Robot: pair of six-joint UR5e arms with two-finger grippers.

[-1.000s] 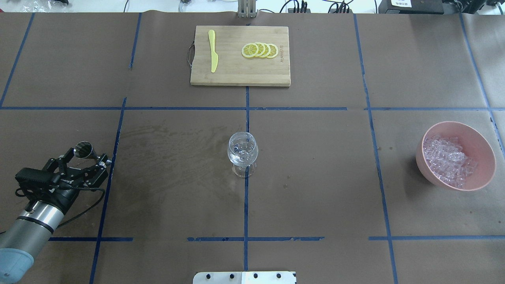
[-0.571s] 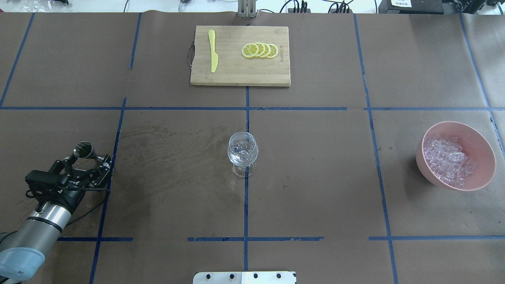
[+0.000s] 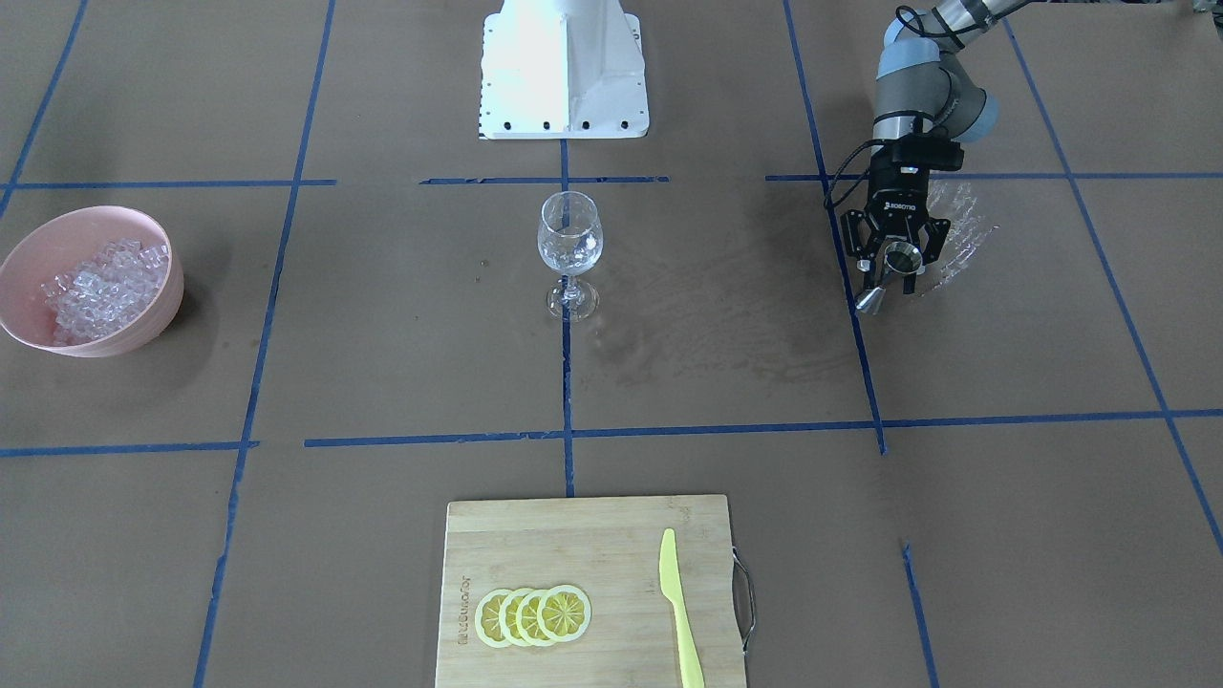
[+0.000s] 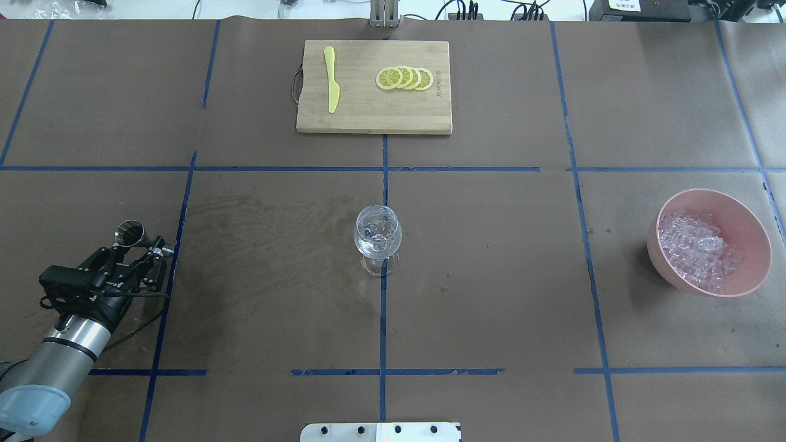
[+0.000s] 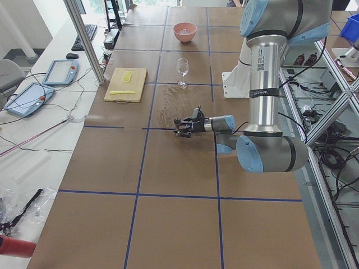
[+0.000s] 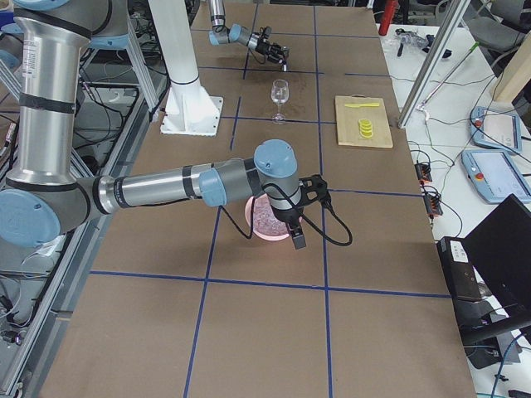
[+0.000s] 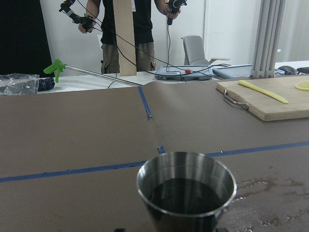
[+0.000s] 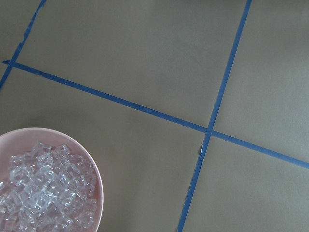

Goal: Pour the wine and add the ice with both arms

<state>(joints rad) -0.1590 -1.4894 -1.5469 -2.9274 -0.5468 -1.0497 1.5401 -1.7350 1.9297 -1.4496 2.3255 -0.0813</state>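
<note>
- The left gripper (image 4: 138,248) lies low over the near left of the table. Its fingers are drawing in on the waist of a steel jigger (image 4: 130,233), and it is not yet clamped on it.
- The jigger stands upright, and the wrist view shows dark liquid (image 7: 186,197) in it. I judge that the pour is not yet done.
- Between the jigger and the centre, the table paper shows a wet-looking patch (image 4: 270,233).
- The wine glass (image 4: 378,238) stands upright at the centre, well apart from the left gripper. Something clear glints in it, but I cannot tell whether it is liquid or ice.
- Off to the right, about level with the glass, a pink bowl (image 4: 754,236) holds the ice (image 4: 697,248) in a full-looking heap.
- The right arm (image 6: 166,186) shows only in the right side view, with the right gripper (image 6: 297,235) near the bowl. It is open. Carrying ice to the glass seems to remain.
- At the far edge, a cutting board (image 4: 368,116) bears lemon slices (image 4: 405,78) and a yellow knife (image 4: 331,80).
- Against a second ago, the jigger's rim sits at the same spot. The left arm has come down a little behind it, and the fingers have narrowed around it.
- The glass, bowl and board lie as they did.
</note>
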